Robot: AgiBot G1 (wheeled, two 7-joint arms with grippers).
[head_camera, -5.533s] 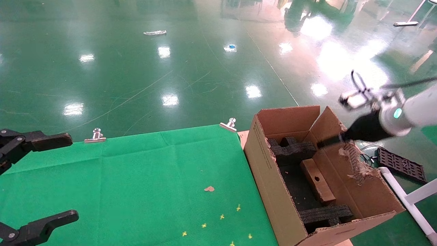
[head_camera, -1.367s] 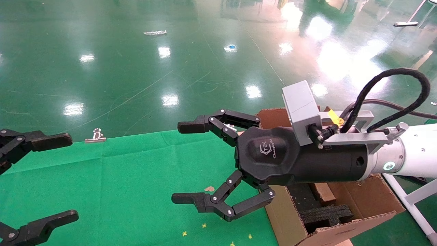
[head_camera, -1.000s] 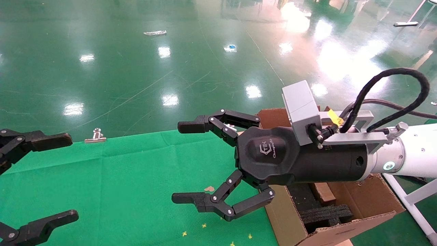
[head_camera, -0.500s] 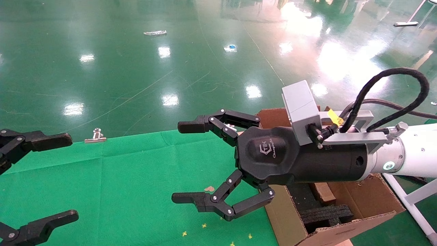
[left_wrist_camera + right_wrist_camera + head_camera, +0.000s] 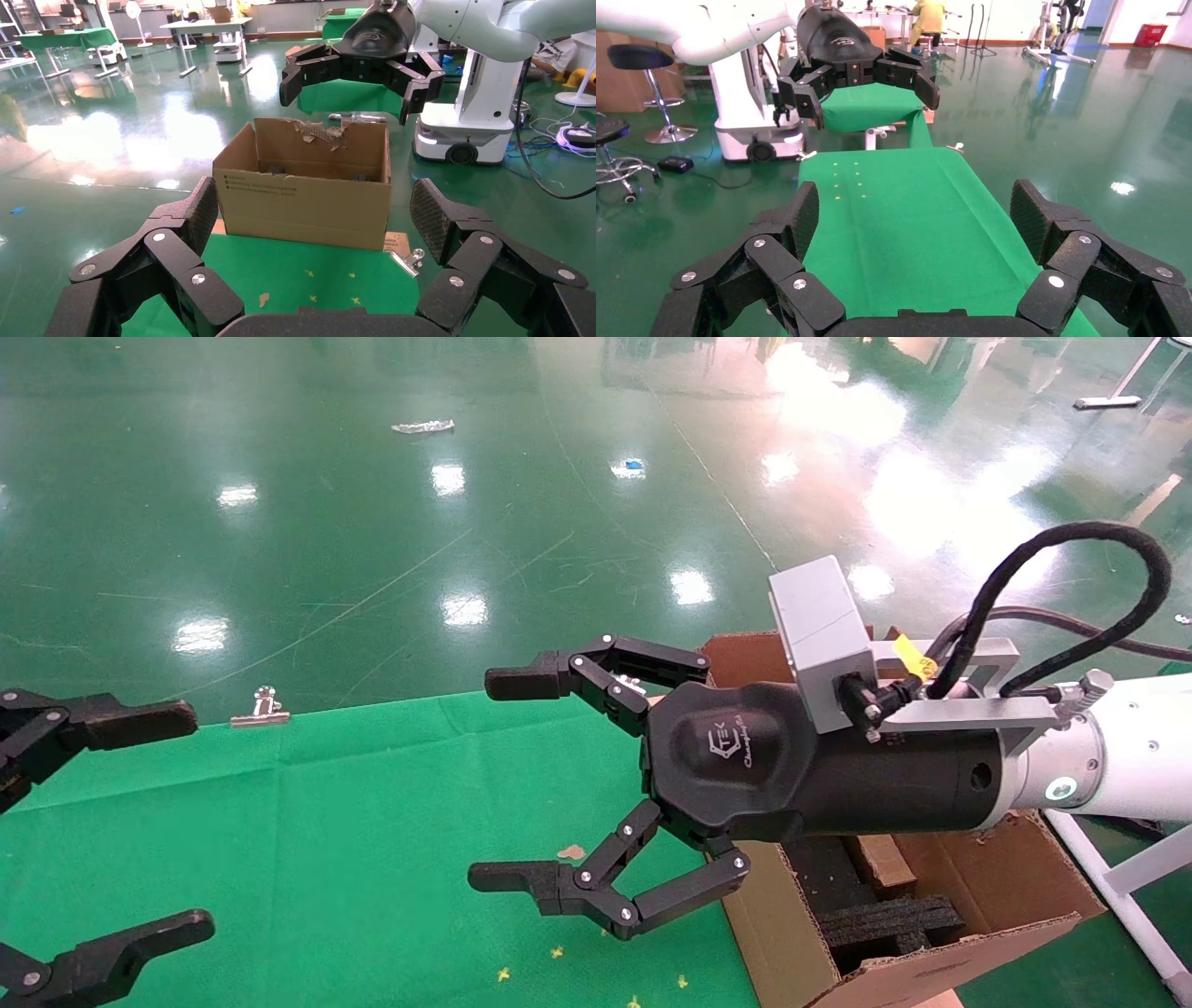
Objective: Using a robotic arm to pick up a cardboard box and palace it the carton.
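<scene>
The carton [image 5: 941, 966] stands open at the right end of the table, with black foam [image 5: 885, 922] inside. Part of the small cardboard box [image 5: 880, 861] shows inside it, below my right wrist. My right gripper [image 5: 498, 780] hangs open and empty over the green cloth, just left of the carton, fingers spread wide. The left wrist view shows the carton [image 5: 302, 196] from the side, with the right gripper [image 5: 362, 67] above it; the box is hidden there. At the table's far left my left gripper [image 5: 182, 820] is parked, open and empty.
A green cloth [image 5: 372, 822] covers the table, held by metal clips [image 5: 264, 707] [image 5: 407, 261]. A cardboard scrap [image 5: 571, 851] and small yellow marks lie on it. A white frame rail [image 5: 1117, 887] runs right of the carton. Glossy green floor lies beyond.
Since 5.5 s ago my right arm has left the carton, with the box staying inside, and swung out over the table, open. Nothing has moved over the last 1.4 s.
</scene>
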